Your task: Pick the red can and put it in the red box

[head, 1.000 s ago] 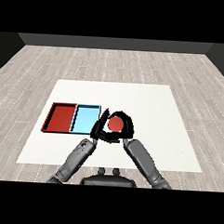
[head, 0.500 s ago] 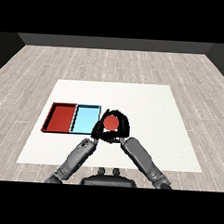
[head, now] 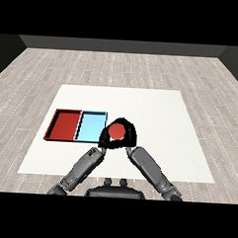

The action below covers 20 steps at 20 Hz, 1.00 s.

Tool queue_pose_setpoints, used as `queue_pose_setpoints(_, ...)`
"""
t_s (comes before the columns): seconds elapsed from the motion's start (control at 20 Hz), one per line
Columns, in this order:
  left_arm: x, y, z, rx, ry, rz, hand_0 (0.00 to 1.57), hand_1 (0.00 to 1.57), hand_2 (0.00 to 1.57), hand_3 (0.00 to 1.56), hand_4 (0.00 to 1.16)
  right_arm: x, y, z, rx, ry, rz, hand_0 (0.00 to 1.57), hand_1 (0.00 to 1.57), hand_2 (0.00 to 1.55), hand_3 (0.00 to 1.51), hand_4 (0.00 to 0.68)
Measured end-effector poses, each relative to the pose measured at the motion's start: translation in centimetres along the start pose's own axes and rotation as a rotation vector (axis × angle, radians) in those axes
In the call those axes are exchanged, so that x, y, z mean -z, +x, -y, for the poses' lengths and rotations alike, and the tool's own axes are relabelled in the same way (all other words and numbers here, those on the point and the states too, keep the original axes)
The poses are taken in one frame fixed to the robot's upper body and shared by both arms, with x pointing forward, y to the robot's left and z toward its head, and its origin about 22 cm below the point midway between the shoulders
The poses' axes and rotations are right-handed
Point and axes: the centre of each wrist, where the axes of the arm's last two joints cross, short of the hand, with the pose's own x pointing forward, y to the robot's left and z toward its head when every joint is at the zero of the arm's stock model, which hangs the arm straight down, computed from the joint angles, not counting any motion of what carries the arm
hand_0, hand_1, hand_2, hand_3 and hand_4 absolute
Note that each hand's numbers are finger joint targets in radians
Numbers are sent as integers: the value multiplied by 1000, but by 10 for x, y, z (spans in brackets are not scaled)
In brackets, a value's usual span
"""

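Now the right hand (head: 130, 136) curls round the red can (head: 117, 131); left hand (head: 104, 138) unclear; carry it level past the blue tray (head: 91, 127) to the red tray (head: 65, 125).

A matt, smooth white table (head: 156, 108) is seen on a pale wood-plank floor (head: 119, 66). The red tray (head: 64, 125) and light blue tray (head: 90, 125) look like plain plastic. The red can's (head: 117, 131) finish cannot be judged.
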Motion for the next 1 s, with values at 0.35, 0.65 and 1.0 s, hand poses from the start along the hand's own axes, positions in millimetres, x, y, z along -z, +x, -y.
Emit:
queue_pose_setpoints(0.35, 8, -1, 0, 15, 42, 17, 1571, 1571, 1558, 1479, 1138, 3, 3, 2, 7, -1, -12, 1490, 1490, 1440, 1392, 642)
queue_pose_setpoints(0.65, 5, -2, 0, 36, 79, 81, 1571, 1571, 1571, 1513, 1147, -1, 6, -1, 27, 1, -17, 923, 923, 935, 532, 0)
queue_pose_setpoints(1.0, 4, -8, -2, 26, 99, 100, 1571, 1571, 1571, 1513, 1147, 2, 4, -2, -27, 18, -77, 0, 0, 0, 0, 0)
